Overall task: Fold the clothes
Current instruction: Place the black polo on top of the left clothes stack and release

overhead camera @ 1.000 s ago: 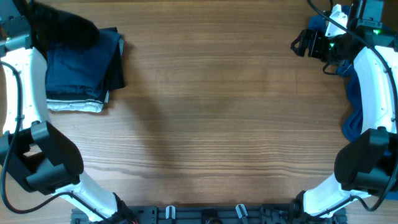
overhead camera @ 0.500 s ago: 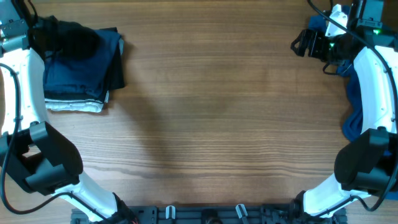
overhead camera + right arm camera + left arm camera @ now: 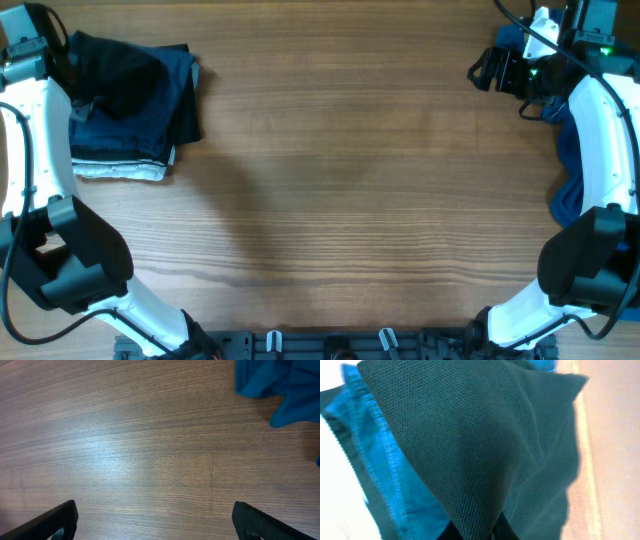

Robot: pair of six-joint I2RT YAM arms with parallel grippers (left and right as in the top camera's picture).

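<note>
A black shirt [image 3: 120, 75] hangs from my left gripper [image 3: 62, 58] at the table's far left and drapes over a stack of folded clothes [image 3: 130, 135]. In the left wrist view the dark mesh fabric [image 3: 470, 435] fills the middle of the frame and is pinched between the jaws [image 3: 485, 534] at the bottom edge. Blue folded cloth [image 3: 385, 475] lies under it. My right gripper [image 3: 484, 68] is open and empty at the far right; its fingers [image 3: 160, 527] spread wide over bare wood. A bright blue garment [image 3: 566, 190] lies crumpled along the right edge, and its corner also shows in the right wrist view [image 3: 280, 385].
The stack has dark blue pieces on top and a white one [image 3: 120, 171] at the bottom. The wooden table [image 3: 340, 200] stretches between the two arms. The arm bases stand at the front edge.
My left gripper has carried the black shirt down and to the right, so it now covers more of the folded stack. The right arm has not moved.
</note>
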